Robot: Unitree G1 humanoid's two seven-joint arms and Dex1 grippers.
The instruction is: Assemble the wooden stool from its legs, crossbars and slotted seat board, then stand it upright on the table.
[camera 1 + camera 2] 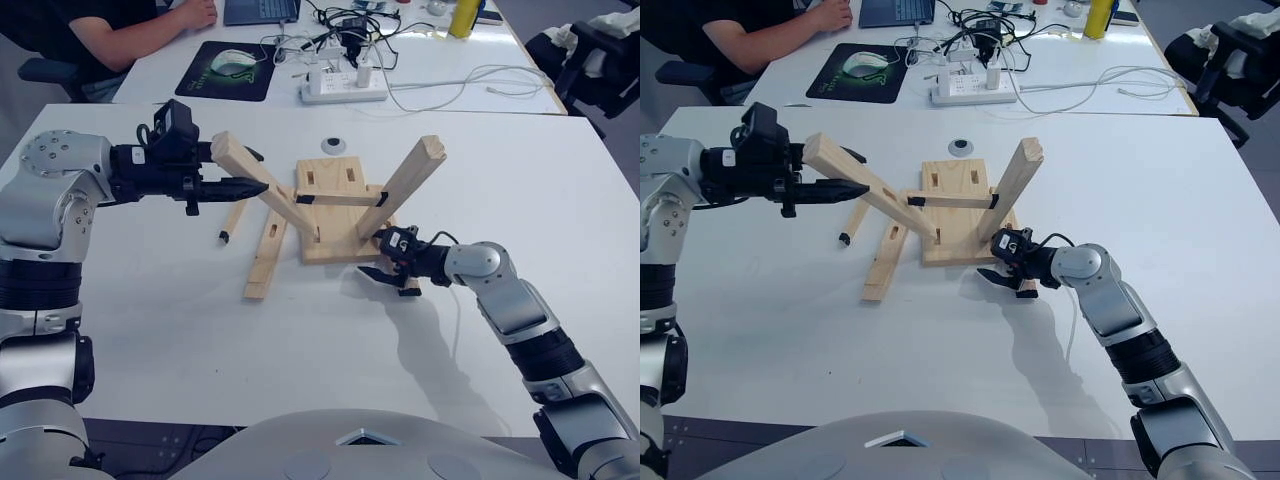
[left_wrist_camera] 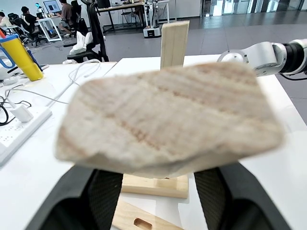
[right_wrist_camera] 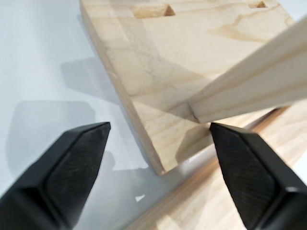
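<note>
A power strip [image 1: 344, 88], mouse pad [image 1: 225, 72] and yellow bottle [image 1: 463, 18] sit on the far table [image 1: 160, 70].

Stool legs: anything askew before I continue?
Yes. The left leg and right leg splay apart in a V above the flat seat board instead of standing straight. A third leg lies loose beside it.

Bright, even light — seemingly from overhead, soft shadows on the white table [image 3: 29, 48] beside the seat board [image 3: 158, 62].
</note>
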